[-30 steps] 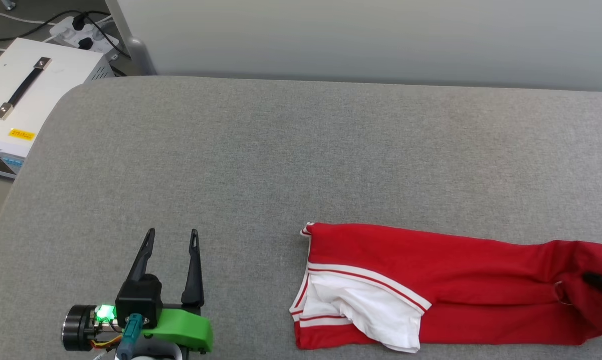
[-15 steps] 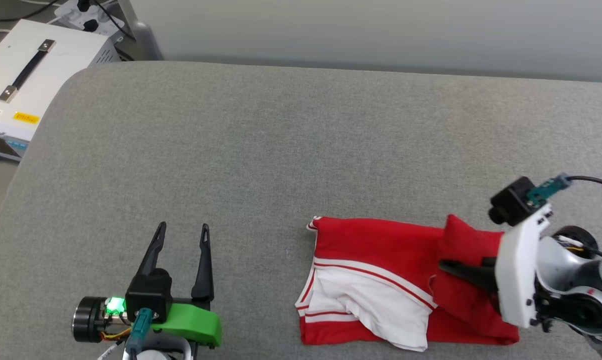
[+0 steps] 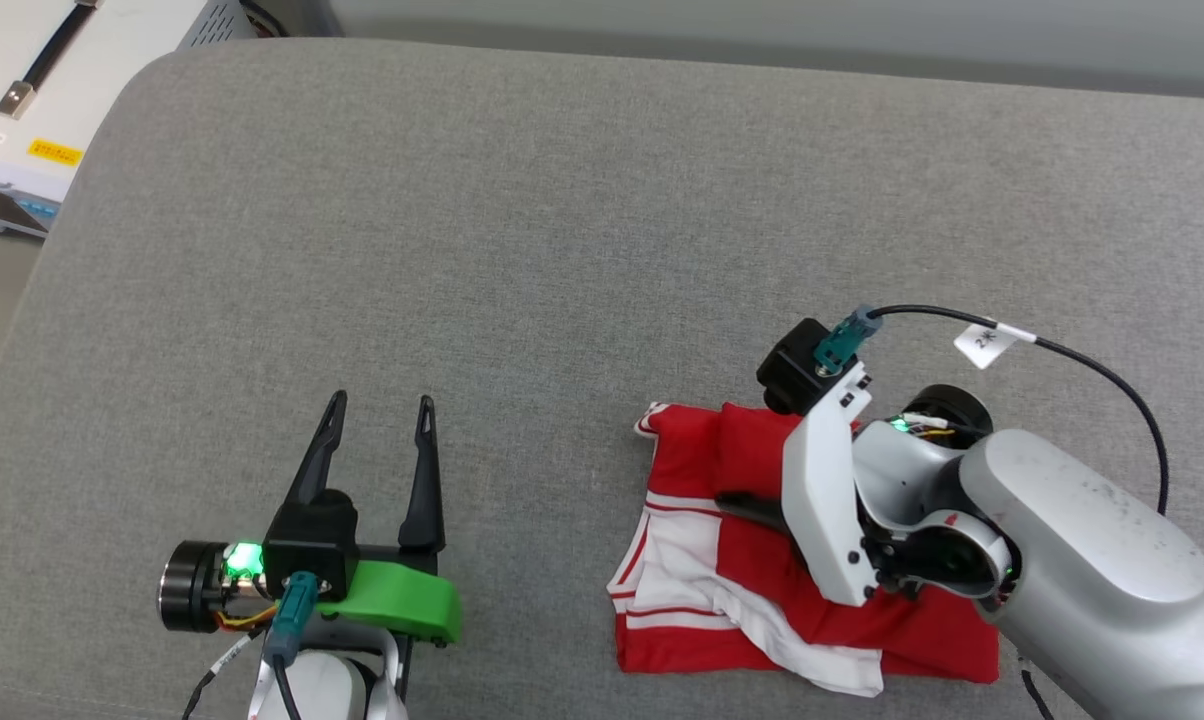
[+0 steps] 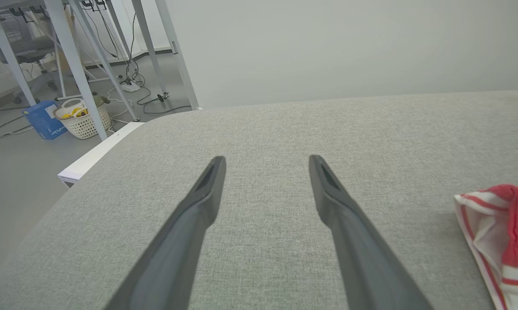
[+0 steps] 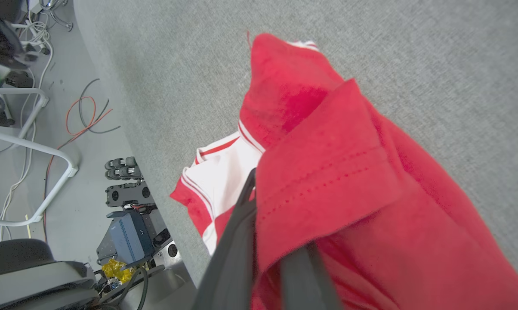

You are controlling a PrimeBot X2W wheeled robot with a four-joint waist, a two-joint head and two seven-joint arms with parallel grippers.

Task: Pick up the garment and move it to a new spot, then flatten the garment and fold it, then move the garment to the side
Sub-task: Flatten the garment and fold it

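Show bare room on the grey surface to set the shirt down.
Free: far half of the grey surface, and the strip between left gripper and garment. Crowded: near right, where the right gripper clamps the garment.

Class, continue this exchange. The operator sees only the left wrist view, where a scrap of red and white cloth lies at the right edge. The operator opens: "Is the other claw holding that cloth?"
Observer: Yes. The right claw is shut on a red hemmed edge of the garment.
Operator: Is that edge flat or lifted?
Observer: Lifted. In the right wrist view it drapes over the claw's fingers, with the white panel beyond it.
Operator: How does the rest lie?
Observer: In the head view it lies folded on the grey surface, partly under the right arm.
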